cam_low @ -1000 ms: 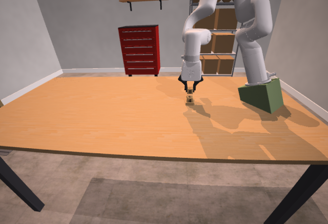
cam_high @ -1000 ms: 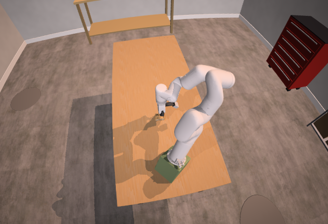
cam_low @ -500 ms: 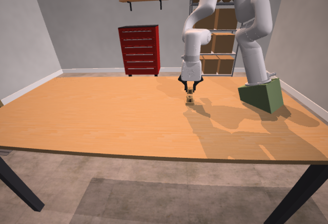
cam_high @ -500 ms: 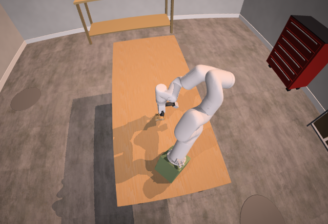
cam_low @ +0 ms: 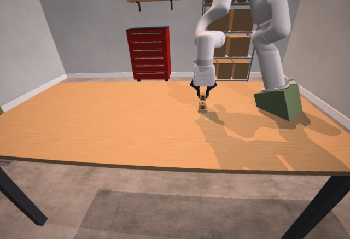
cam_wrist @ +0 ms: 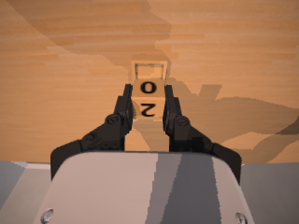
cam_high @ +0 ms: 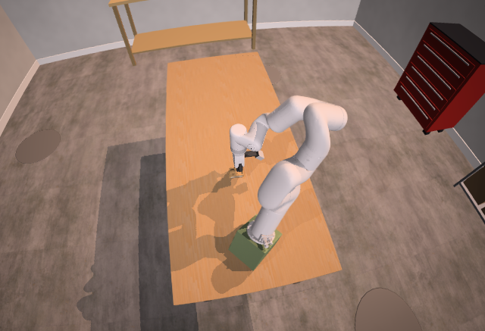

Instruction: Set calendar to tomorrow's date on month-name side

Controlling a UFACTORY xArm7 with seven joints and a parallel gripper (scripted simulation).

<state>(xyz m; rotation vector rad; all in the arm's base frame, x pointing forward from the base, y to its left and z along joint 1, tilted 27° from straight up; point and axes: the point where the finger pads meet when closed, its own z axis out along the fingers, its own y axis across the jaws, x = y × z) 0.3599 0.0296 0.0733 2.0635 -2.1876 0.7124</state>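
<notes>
Above the small wooden calendar tray (cam_high: pixel 236 176) (cam_low: pixel 202 111) (cam_wrist: pixel 134 71), my gripper (cam_high: pixel 239 168) (cam_low: pixel 203 97) (cam_wrist: pixel 148 94) grips a number cube (cam_low: pixel 202 97) (cam_wrist: pixel 149 88) between its black fingers, which stand partly apart on its sides. The exterior camera catches an 8 on the raised cube, while the wrist camera shows a 0 and a 2 on two adjoining faces. Directly below, apart from it, a second cube (cam_low: pixel 202 106) displays a 4 at the tray, which rests on the wooden table (cam_high: pixel 207 96) (cam_low: pixel 112 129) (cam_wrist: pixel 56 93). I cannot make out a month's name, nor tell whether the lower cube sits flat. The white arm (cam_high: pixel 279 190) (cam_low: pixel 205 45) reaches over from its green base (cam_high: pixel 246 251) (cam_low: pixel 295 100).
</notes>
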